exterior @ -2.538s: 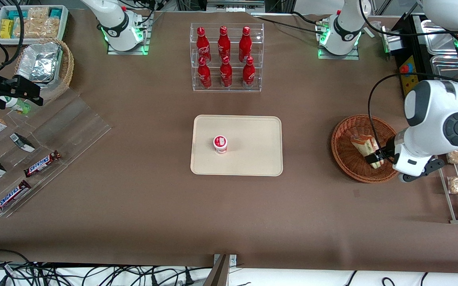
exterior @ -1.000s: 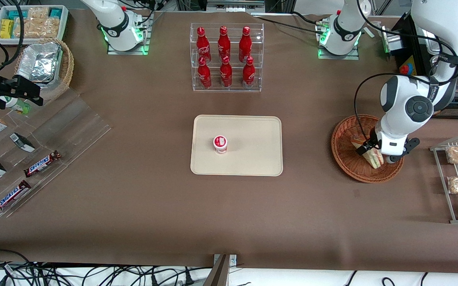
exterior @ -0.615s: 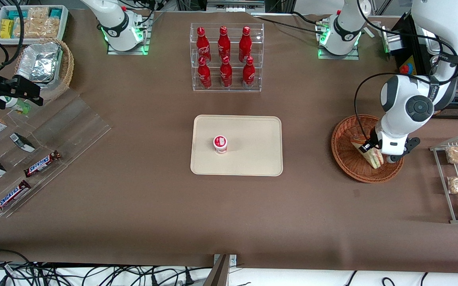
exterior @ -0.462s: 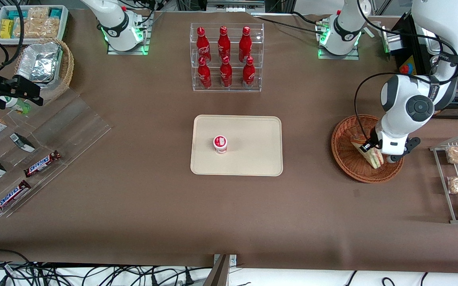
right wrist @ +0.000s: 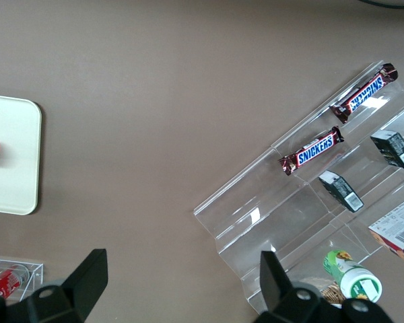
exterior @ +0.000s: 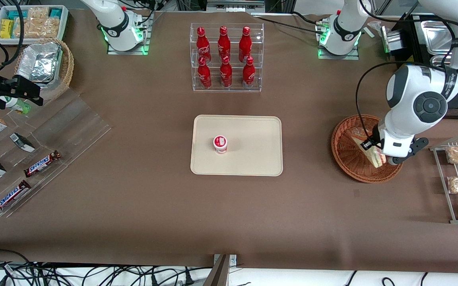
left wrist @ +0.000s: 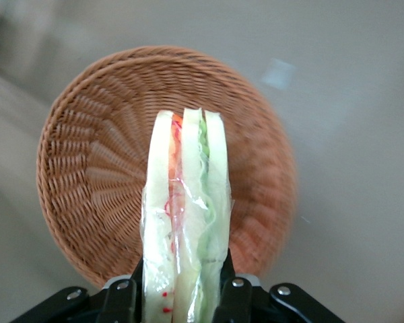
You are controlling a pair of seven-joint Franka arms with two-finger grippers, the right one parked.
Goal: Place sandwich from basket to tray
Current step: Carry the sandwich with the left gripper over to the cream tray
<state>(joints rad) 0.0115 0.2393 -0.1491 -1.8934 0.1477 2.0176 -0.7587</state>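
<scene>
1. Sandwich (left wrist: 184, 215): triangular wedge, pale bread, red and green filling layers, clear wrap. Clamped edge-on between the jaws, above the basket; seen from the front (exterior: 373, 156) over the basket's inner part, close under the wrist.
2. Gripper (left wrist: 182, 294): left arm's, jaws clamped on the sandwich from both bread faces, black fingers (left wrist: 233, 296) pressed against the bread. Positioned over the basket at the working arm's end of the surface (exterior: 372, 146).
3. Basket (left wrist: 87, 168): round, shallow, reddish-brown wicker; resting on the brown surface (exterior: 133, 206), directly beneath the held sandwich (exterior: 346, 153).
4. Tray (exterior: 253, 139): cream-beige, rectangular, rounded corners, low rim; mid-surface, well apart from the basket, toward the parked arm's end from it.
5. Cup (exterior: 220, 144): small, white and red, upright on the tray.
6. Bottle rack (exterior: 226, 57): clear acrylic, red bottles in rows; farther from the front camera than the tray.
</scene>
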